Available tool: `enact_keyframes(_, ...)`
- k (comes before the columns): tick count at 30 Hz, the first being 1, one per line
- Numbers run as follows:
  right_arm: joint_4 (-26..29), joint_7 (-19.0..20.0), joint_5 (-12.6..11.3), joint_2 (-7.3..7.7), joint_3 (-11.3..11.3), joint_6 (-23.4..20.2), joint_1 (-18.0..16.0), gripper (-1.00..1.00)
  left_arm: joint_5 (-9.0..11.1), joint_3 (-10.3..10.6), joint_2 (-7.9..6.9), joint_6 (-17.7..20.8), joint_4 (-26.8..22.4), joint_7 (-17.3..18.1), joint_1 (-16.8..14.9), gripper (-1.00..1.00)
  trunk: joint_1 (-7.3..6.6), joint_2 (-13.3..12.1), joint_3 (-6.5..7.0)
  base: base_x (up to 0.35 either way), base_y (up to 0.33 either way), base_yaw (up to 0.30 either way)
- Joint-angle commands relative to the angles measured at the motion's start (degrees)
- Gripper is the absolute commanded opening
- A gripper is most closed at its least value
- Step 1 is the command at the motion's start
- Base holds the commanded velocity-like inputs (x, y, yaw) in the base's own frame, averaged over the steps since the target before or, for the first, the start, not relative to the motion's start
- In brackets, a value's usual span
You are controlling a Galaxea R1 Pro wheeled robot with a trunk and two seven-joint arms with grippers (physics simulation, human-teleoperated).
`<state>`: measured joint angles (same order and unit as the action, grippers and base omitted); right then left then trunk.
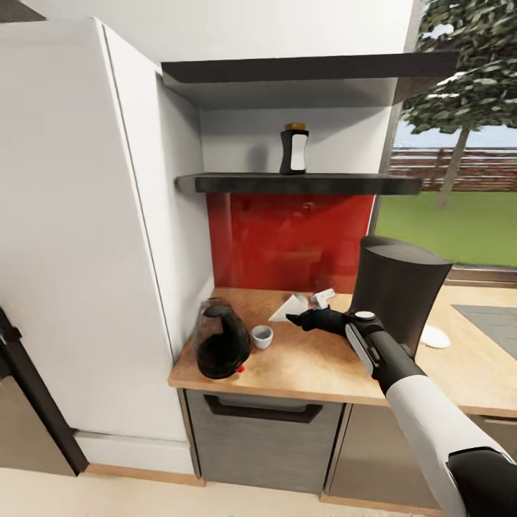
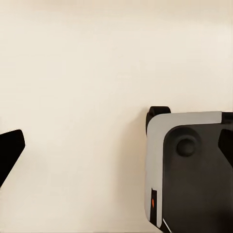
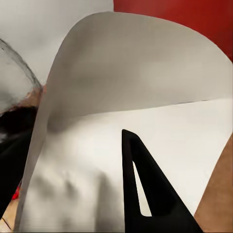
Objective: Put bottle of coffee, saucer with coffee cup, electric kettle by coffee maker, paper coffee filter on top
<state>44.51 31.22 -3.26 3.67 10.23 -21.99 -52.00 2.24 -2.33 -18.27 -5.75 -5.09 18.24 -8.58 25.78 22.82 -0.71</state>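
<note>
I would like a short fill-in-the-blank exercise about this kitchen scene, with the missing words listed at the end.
1. The bottle of coffee stands on the kitchen ____.
2. The coffee cup sits on the countertop right beside the electric ____.
3. The right gripper holds the paper coffee ____.
4. The wall panel behind the countertop is coloured ____.

Missing words: shelf; kettle; filter; red
</note>
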Motion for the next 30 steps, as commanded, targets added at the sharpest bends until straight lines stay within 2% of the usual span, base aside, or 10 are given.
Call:
enact_keyframes(1, 0.06, -0.03, -0.35, 0.05, 0.14, -0.42, -0.04, -1.0, 0.22, -0.21, -0.01, -0.07, 0.11, 0.31, -0.04, 1.0, 0.01, 0.09, -0.08, -0.262, 0.242, -0.001)
enact_keyframes(15, 0.05, -0.01, -0.35, -0.06, 0.14, -0.58, -0.04, -1.0, 0.23, -0.29, -0.01, -0.06, 0.0, 0.31, -0.04, 1.0, 0.01, 0.09, -0.08, -0.255, 0.219, 0.0)
enact_keyframes(23, 0.08, -0.01, -0.38, 0.02, 0.14, -0.52, -0.04, -1.0, 0.22, -0.26, -0.01, -0.13, 0.07, 0.31, -0.04, 1.0, 0.01, 0.09, -0.06, -0.036, 0.034, -0.009)
enact_keyframes(30, 0.05, -0.01, -0.43, 0.01, 0.14, -0.51, -0.04, -1.0, 0.3, -0.22, -0.01, -0.19, 0.16, 0.31, -0.04, 1.0, 0.01, 0.09, 0.2, -0.001, 0.001, -0.202)
